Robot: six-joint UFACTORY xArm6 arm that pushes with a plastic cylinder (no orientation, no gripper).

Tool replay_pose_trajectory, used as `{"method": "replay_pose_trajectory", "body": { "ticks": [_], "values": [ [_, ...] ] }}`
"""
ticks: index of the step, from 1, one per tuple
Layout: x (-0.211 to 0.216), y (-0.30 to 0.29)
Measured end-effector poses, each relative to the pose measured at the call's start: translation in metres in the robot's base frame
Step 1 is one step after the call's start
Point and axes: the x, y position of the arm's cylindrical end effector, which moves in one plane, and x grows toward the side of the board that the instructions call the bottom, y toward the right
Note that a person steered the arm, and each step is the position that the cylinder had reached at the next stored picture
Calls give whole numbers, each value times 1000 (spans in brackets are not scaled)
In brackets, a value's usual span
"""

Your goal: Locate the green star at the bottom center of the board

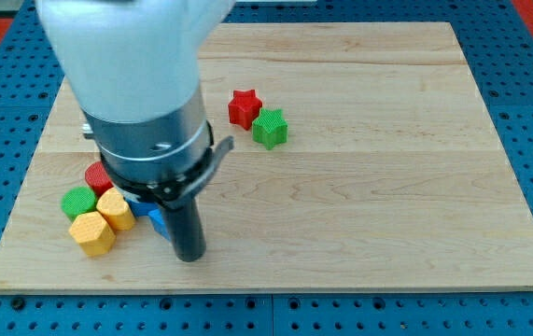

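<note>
The green star point(270, 128) lies on the wooden board point(369, 187) a little above its middle, touching a red star point(244, 107) on its upper left. My rod comes down from the big arm body at the view's upper left. My tip point(189, 256) rests near the board's bottom edge, left of centre, well below and left of the green star.
A cluster sits at the board's lower left: a red block point(98, 176), a green block point(78, 202), two yellow blocks point(115, 209) point(92, 232), and two blue blocks point(157, 220) partly hidden beside my rod. Blue pegboard surrounds the board.
</note>
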Motion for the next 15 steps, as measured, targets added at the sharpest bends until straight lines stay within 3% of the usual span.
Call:
{"method": "replay_pose_trajectory", "body": {
  "ticks": [2, 4, 5, 8, 9, 10, 11, 13, 15],
  "values": [
    [-18, -7],
    [-40, 170],
    [-84, 208],
    [-248, 168],
    [-276, 80],
    [-279, -23],
    [-223, -32],
    [-162, 18],
    [-185, 53]
  ]
}}
